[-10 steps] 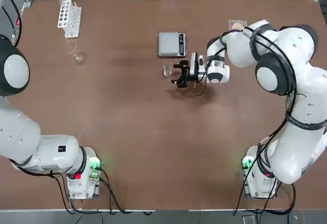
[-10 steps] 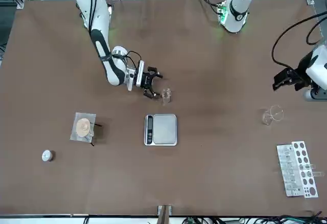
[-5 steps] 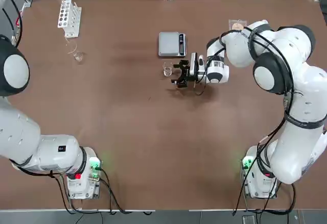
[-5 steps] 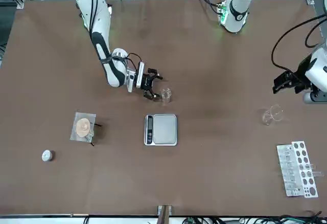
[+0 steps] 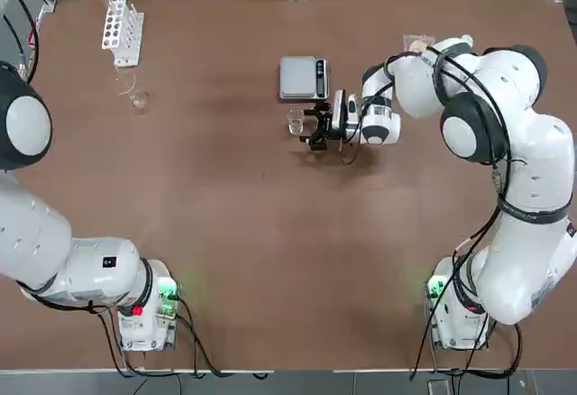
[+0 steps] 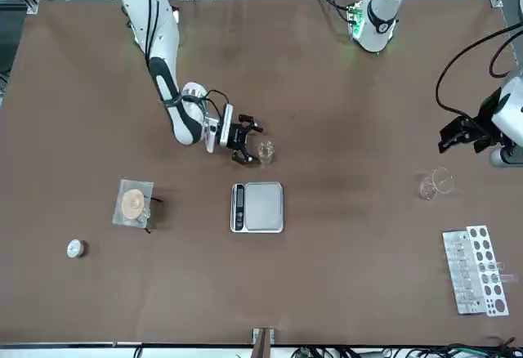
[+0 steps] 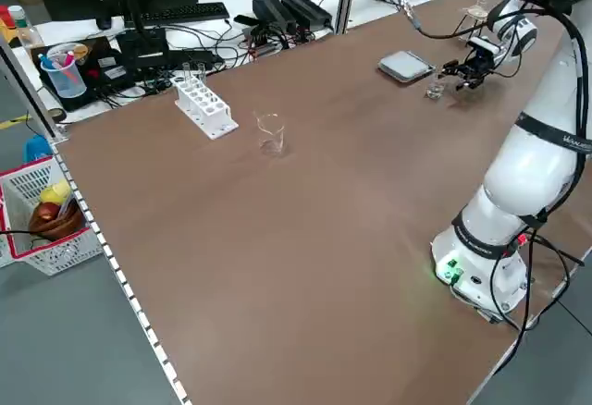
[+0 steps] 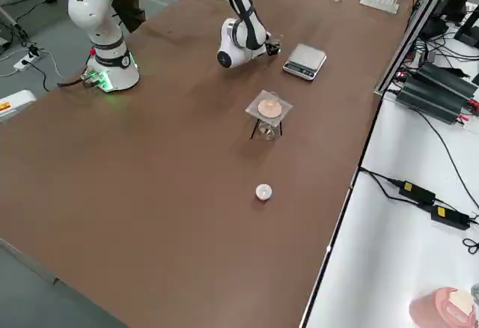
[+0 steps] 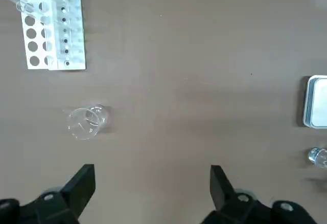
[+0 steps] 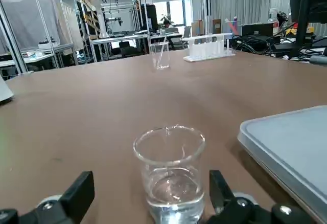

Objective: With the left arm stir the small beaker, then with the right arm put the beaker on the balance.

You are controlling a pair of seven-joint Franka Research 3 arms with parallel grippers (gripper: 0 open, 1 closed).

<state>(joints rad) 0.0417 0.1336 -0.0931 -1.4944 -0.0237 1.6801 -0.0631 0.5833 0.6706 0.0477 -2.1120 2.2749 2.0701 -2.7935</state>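
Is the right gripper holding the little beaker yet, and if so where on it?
No, the right gripper holds nothing; its open fingers flank the beaker.

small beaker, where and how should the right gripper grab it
Best gripped on opposite sides of the upright glass wall of the small beaker, coming in level from the right arm's side: the right gripper already points at it with fingers open, and the straight cylinder should suit two flat pads.
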